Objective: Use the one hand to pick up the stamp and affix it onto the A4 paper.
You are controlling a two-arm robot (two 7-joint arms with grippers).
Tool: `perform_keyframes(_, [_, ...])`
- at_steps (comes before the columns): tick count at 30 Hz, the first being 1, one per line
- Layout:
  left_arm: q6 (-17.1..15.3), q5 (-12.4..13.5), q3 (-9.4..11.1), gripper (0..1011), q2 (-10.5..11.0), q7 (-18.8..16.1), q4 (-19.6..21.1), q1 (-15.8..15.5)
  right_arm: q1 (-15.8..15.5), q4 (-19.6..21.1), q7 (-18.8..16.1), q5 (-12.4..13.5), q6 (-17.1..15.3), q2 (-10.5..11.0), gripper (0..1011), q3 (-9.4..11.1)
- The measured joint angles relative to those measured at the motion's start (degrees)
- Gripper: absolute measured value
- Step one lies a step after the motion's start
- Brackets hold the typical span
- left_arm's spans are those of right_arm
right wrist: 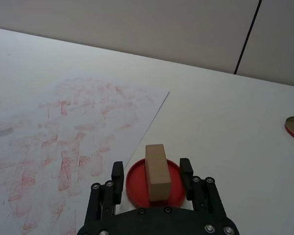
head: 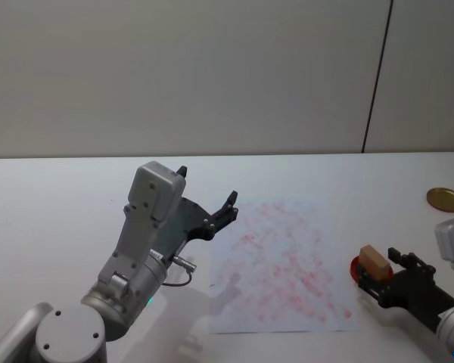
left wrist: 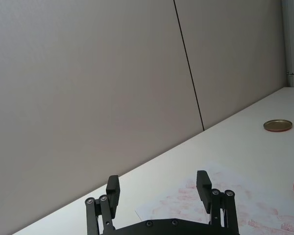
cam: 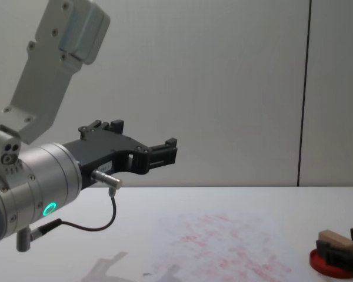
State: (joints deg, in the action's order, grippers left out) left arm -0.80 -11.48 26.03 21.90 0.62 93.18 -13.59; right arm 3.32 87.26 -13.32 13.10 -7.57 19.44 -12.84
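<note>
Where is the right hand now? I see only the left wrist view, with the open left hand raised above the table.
Observer: The right hand is low at the red dish, with one open finger on each side of the stamp.
Operator: Is the stamp already gripped?
Observer: Not yet. It rests on the dish, and there is a gap to each finger.
Operator: Where is the dish relative to the paper?
Observer: It is by the A4 paper's right edge, near the corner closest to the robot.
</note>
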Motion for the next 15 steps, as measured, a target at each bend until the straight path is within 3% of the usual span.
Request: perform_keyframes(15, [0.0, 0.0, 0.0, 993, 0.0, 0.0, 0.0, 0.0, 0.8, -1.6, -0.6, -0.1, 1.1, -0.4, 276, 0.0])
